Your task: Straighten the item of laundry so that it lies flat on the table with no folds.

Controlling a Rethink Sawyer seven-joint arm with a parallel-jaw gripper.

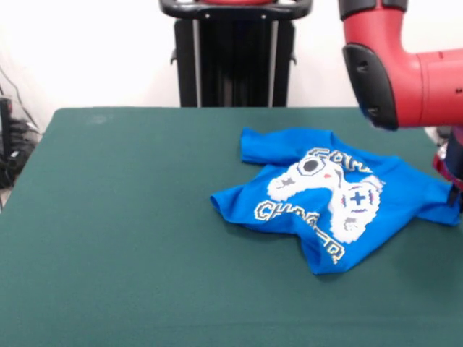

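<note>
The bright blue T-shirt (pixel 340 199) lies crumpled on the right half of the dark green table (pixel 130 217). Its white game controller print faces up, and folds run through the lettering and the lower hem. The red arm (pixel 405 72) comes down at the upper right. The gripper (pixel 456 181) shows only as a dark part at the picture's right edge, right at the shirt's right sleeve. It is mostly cut off, so I cannot see whether it holds the cloth.
The robot's black pedestal (pixel 235 58) stands behind the table's far edge. Cables and dark equipment (pixel 11 144) sit off the table's left side. The shirt's right sleeve lies close to the table's right edge.
</note>
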